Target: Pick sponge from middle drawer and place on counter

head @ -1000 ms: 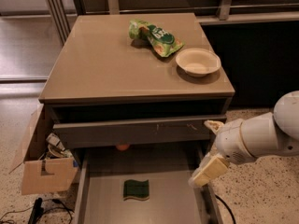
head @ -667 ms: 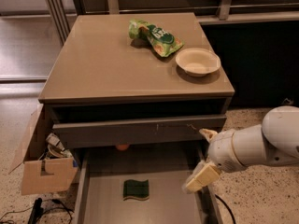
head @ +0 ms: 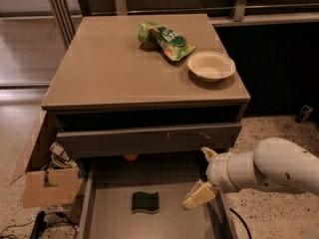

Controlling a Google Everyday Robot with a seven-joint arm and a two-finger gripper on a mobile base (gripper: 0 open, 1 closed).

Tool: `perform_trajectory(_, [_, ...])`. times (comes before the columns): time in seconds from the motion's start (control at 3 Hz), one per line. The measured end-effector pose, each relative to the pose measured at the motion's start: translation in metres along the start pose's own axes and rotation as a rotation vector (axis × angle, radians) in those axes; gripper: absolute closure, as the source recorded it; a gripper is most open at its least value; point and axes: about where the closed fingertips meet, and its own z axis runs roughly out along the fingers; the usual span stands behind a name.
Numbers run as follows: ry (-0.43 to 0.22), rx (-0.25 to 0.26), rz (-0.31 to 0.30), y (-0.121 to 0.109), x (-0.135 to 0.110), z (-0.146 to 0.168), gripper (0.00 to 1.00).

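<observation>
My gripper low at right side of open drawer, above its right wall. Fingers spread apart, nothing between them. Sponge flat on drawer floor, green face up, yellow edge toward front – left of my lower finger, near but not touching. Counter above carries green bag and pale bowl, side by side toward back right. Shut drawer front just under counter. Cardboard box on floor at left – clutter inside.

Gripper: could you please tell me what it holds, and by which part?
Nothing: the gripper hangs open over the middle drawer, apart from the sponge on its floor.
</observation>
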Motion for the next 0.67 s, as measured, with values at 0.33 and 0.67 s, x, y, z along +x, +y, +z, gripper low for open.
perform_trajectory(0.33, [0.013, 0.002, -0.006, -0.002, 0.004, 0.024, 0.0])
perform_trajectory(0.67, [0.015, -0.006, -0.024, -0.015, 0.017, 0.09, 0.0])
